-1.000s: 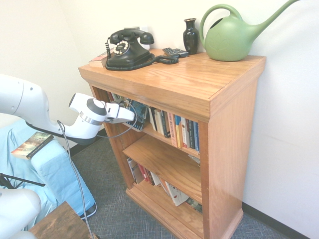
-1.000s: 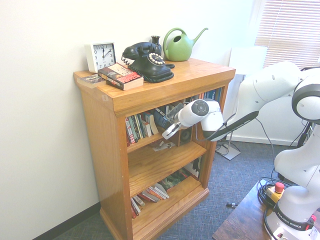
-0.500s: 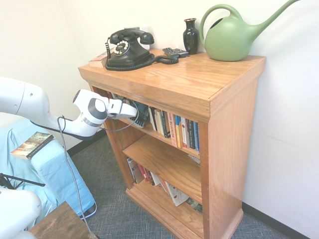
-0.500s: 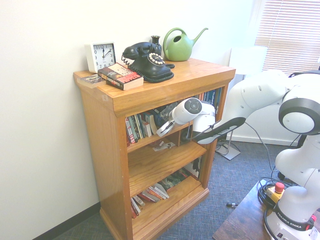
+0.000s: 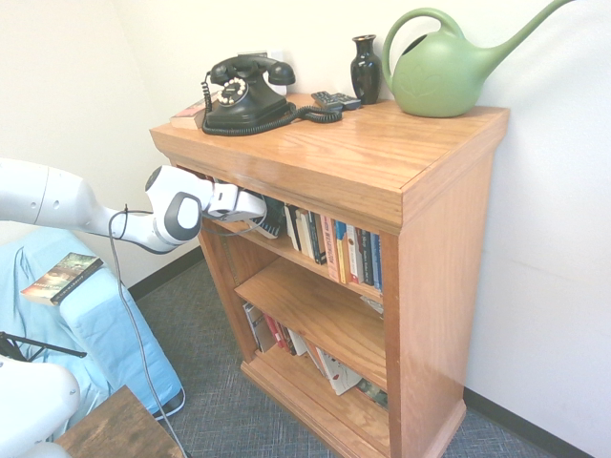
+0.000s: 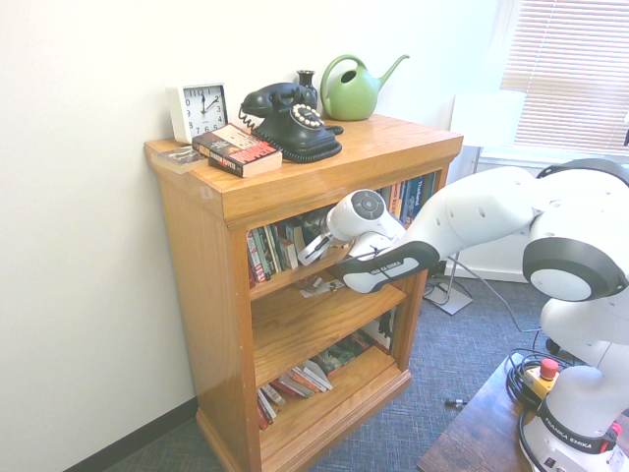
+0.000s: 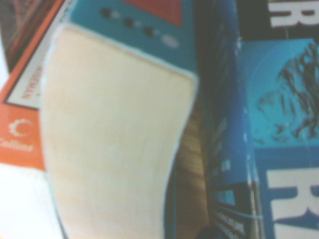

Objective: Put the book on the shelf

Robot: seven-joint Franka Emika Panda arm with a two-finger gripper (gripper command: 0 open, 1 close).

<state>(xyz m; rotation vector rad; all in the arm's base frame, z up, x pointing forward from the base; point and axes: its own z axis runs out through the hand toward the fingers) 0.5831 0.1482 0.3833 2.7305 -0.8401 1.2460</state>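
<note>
tool (image 5: 256, 212): its fingertips are hidden among the books on the top shelf.
book (image 7: 279, 114): just ahead of the tool, blurred, lettering cut off by the wrist view's edges.
shelf (image 6: 285, 278): spine titles too small to read.

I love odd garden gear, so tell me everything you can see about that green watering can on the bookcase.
The green watering can looks like smooth matte plastic. It has a squat round body, a large looped handle arching over its top opening, and a long thin spout rising at a slant away from the handle. It stands upright at the back of the bookcase top, close to the wall. A small dark vase stands just beside its handle. Whether they touch cannot be told.
</note>
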